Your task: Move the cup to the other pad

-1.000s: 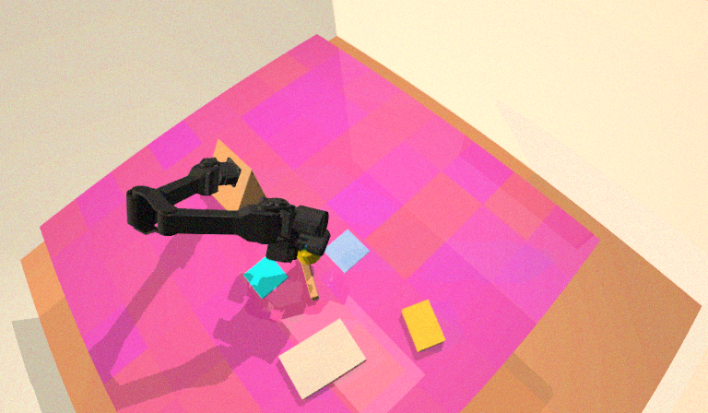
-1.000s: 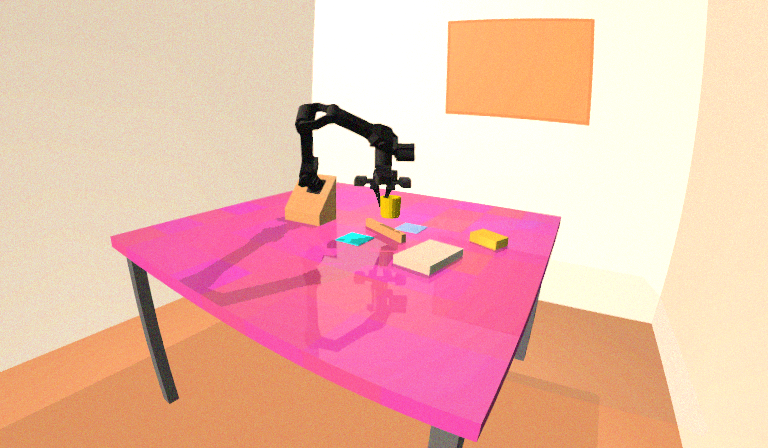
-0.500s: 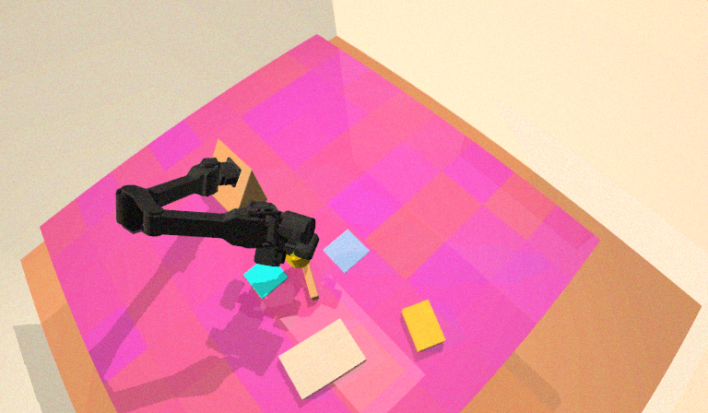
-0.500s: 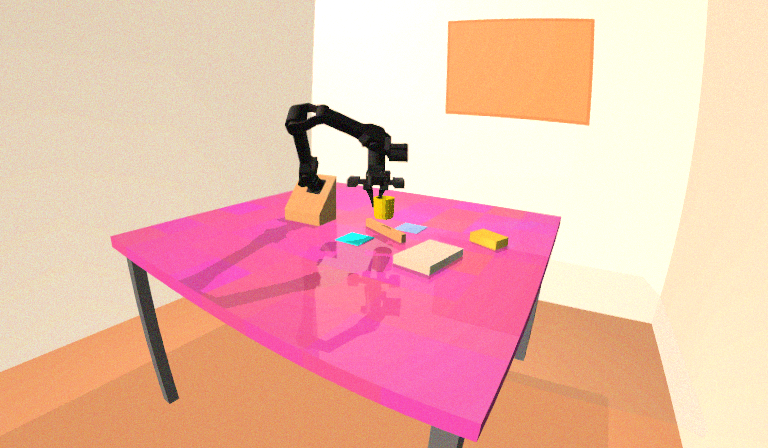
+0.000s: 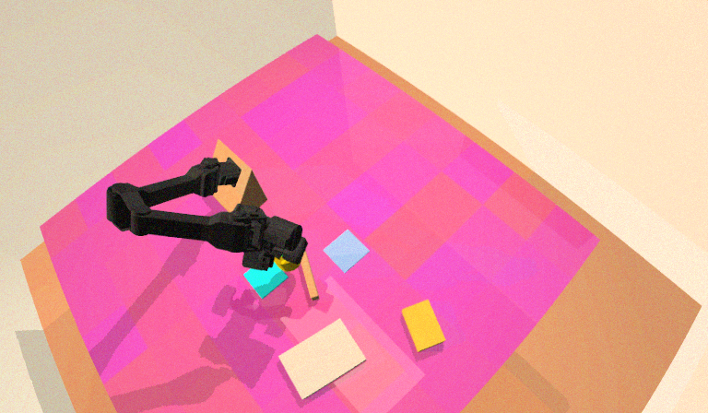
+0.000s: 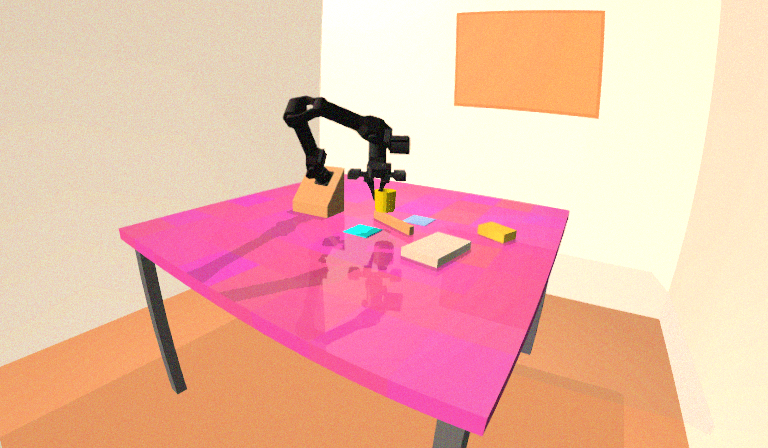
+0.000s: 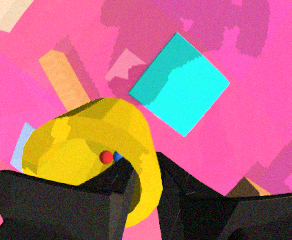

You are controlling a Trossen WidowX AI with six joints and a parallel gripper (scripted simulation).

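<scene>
The yellow cup [image 5: 287, 264] [image 6: 385, 201] [image 7: 113, 117] is held above the table, roughly upright. My gripper [image 6: 378, 191] [image 7: 145, 156] is shut on its wall, one finger inside and one outside. Inside the cup a red marble [image 7: 106, 157] and a blue marble [image 7: 117, 156] show; the finger partly hides the blue one and may hide others. The cyan pad [image 5: 265, 281] [image 6: 362, 230] [image 7: 193, 95] lies bare beside the cup. The light blue pad [image 5: 346, 250] [image 6: 419, 220] [image 7: 20, 150] lies bare on the cup's other side, partly hidden by it in the wrist view.
A wooden bar [image 5: 310, 277] [image 6: 395, 223] [image 7: 63, 80] lies between the pads, partly behind the cup in the wrist view. A cream box [image 5: 322, 359] [image 6: 433, 246] [image 7: 6, 12] and a yellow block [image 5: 423, 324] [image 6: 494, 231] lie beyond. The arm stands on a wooden wedge [image 6: 311, 200].
</scene>
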